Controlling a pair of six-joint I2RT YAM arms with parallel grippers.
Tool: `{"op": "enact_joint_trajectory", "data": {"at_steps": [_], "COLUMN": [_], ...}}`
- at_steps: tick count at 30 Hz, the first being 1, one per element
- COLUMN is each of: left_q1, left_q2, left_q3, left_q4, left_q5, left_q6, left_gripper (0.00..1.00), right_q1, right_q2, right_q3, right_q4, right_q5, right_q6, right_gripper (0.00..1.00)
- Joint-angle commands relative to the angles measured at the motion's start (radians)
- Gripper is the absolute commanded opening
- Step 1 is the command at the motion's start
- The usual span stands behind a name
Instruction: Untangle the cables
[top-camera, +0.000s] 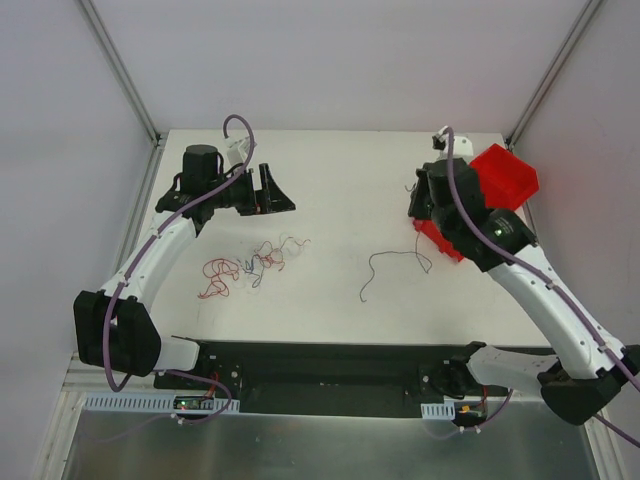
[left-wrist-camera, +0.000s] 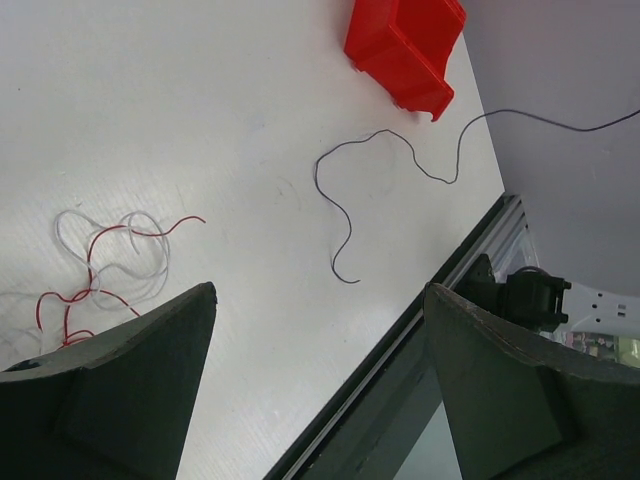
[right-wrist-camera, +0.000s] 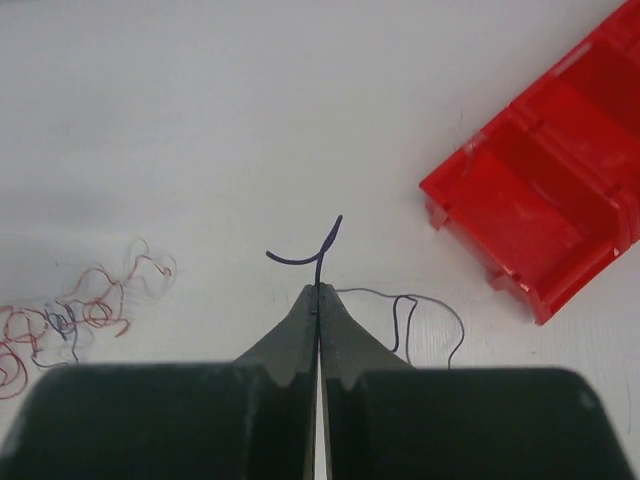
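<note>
Right gripper (right-wrist-camera: 318, 290): jaws pressed together, pinching one end of a single dark cable (right-wrist-camera: 322, 255). A short tip curls up past the fingertips, and the rest trails off toward the lower right of the wrist view. From above, this dark cable (top-camera: 372, 262) lies loose on the table (top-camera: 330, 180), right of centre and well apart from the other wires. Its free end points to the lower edge of the frame. Red bin (top-camera: 505, 175) sits at the upper right, beside the right arm. Remaining tangle (top-camera: 262, 258): red, bluish and whitish strands in small loops, lower left of centre. Its long axis runs roughly left to right, rising a little toward the right. Left gripper (left-wrist-camera: 318, 300): fingers spread wide, nothing between them. In the top view it sits just above the tangle in the frame, at the upper left. In its own wrist view the tangle (left-wrist-camera: 100, 262) lies at the left edge, partly hidden behind the left finger (left-wrist-camera: 130, 390). Judgement: the left arm is clearly the nearer to the tangle. The right gripper's hold is on the far side of the gap, so its cable looks free of the knot already. The next pick likely falls to the left arm, reaching toward the tangle just below it in the top view.
</note>
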Motion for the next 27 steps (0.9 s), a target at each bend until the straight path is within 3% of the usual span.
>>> {"op": "enact_joint_trajectory", "data": {"at_steps": [1, 5, 10, 18, 22, 25, 27], "left_q1": [0.003, 0.003, 0.003, 0.003, 0.003, 0.003, 0.001], "left_q2": [-0.002, -0.004, -0.001, -0.008, -0.011, -0.018, -0.018], "left_q3": [0.007, 0.007, 0.004, -0.005, -0.005, -0.007, -0.005], "left_q4": [0.021, 0.022, 0.029, 0.052, 0.052, 0.052, 0.052], "left_q5": [0.051, 0.06, 0.074, 0.088, 0.085, 0.086, 0.086], "left_q6": [-0.011, -0.012, -0.023, -0.04, -0.037, -0.037, -0.037], "left_gripper": [0.83, 0.83, 0.83, 0.83, 0.83, 0.83, 0.83], "right_q1": [-0.018, -0.018, -0.024, -0.03, -0.035, -0.04, -0.044], "right_q2": [-0.002, 0.058, 0.146, 0.439, 0.583, 0.611, 0.616], "right_q3": [0.145, 0.114, -0.008, 0.017, 0.063, 0.069, 0.067], "right_q4": [-0.071, -0.091, 0.005, 0.148, 0.179, 0.163, 0.154], "right_q5": [-0.001, -0.113, -0.21, -0.314, -0.391, -0.426, -0.487], "right_q6": [-0.099, -0.032, 0.089, 0.391, 0.404, 0.297, 0.147], "right_gripper": [0.0, 0.01, 0.0, 0.0, 0.01, 0.15, 0.43]}}
